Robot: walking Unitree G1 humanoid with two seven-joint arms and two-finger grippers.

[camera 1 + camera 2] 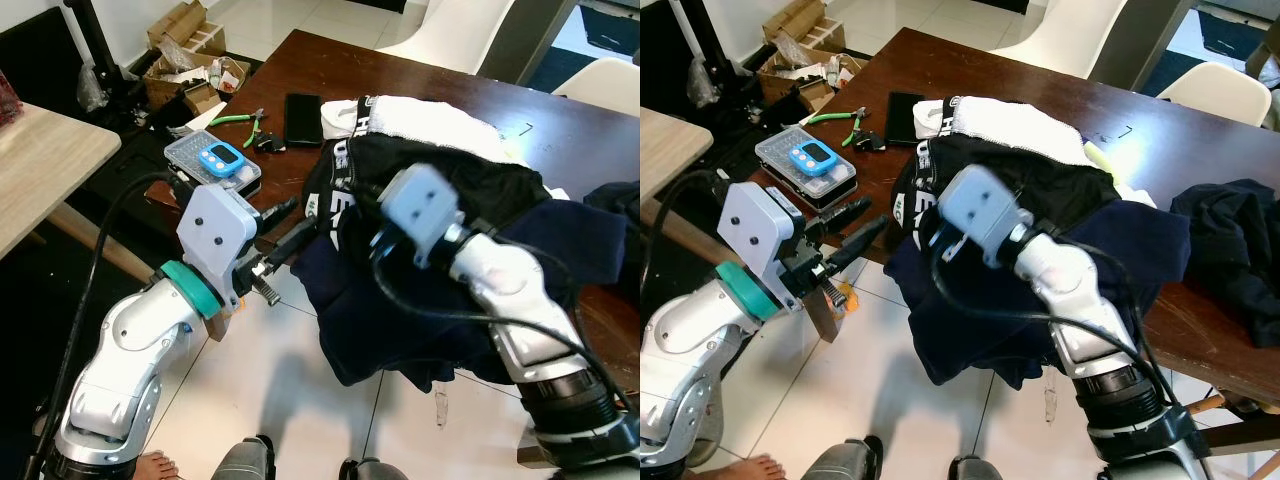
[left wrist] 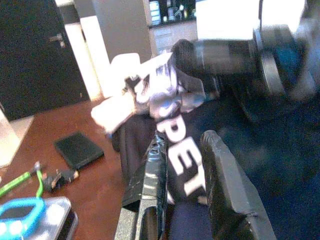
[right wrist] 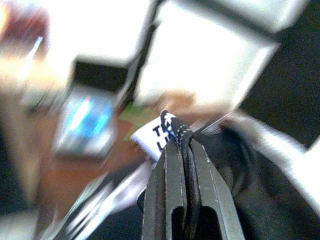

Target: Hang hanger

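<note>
I cannot tell a hanger apart in the heap of clothes; what I hold is cloth. My right end effector (image 3: pixel 178 134) is clamped on the hem of a black garment (image 1: pixel 440 170), the fingers pressed together with a thin dark edge pinched between them. That garment has white lettering and lies at the desk's (image 1: pixel 560 130) near edge, on top of a navy garment (image 1: pixel 370 330) that hangs over the edge toward the floor. My right arm reaches across the navy cloth from the near side.

My left end effector (image 1: pixel 300 225) is just beside the lettered part of the black garment, at the near edge of the desk. Its fingers (image 2: pixel 222 170) stand apart, with nothing between them, pointing at the lettering.

Behind the black garment, toward the middle of the desk, lies a white garment (image 1: pixel 440 125), touching it. Another dark cloth (image 1: pixel 615 215) is bunched at the right edge, apart from the heap.

At the left end of the desk a black phone (image 1: pixel 303 118) lies flat, just beside the white garment. Green pliers (image 1: pixel 240 120) lie near the phone. A clear box (image 1: pixel 180 152) sits at the near left corner with a blue timer (image 1: pixel 220 158) on top.

Beyond the desk's left end, cardboard boxes (image 1: pixel 185 40) stand on the floor. A pale desk (image 1: pixel 50 160) shows at the far left. A person's bare foot (image 1: pixel 160 465) is on the tiles by my left arm.
</note>
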